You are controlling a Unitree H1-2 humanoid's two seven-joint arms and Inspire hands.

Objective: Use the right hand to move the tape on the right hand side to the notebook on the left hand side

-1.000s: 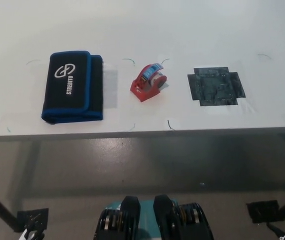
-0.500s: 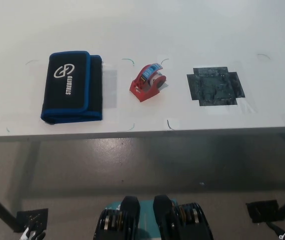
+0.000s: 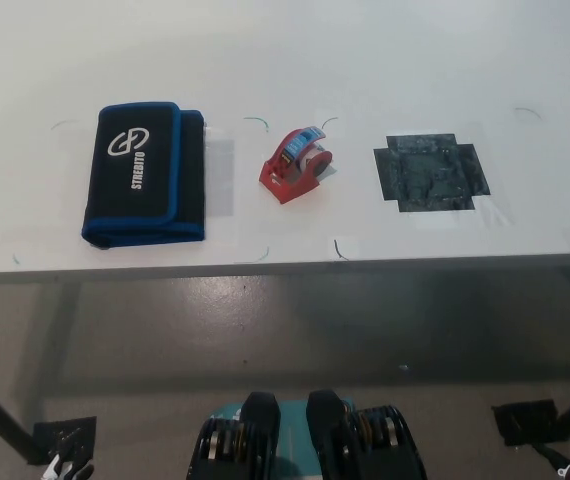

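nothing moved: white table [image 3: 385,60] over grey floor [image 3: 265,330]

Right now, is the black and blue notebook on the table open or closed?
Closed. The notebook lies flat on the white table, its black cover with the white logo facing up and blue trim around it; no inner pages show.

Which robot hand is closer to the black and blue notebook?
Left. The white left hand peeks in at bottom left, almost straight below the notebook; the black right hand barely shows at far bottom right.
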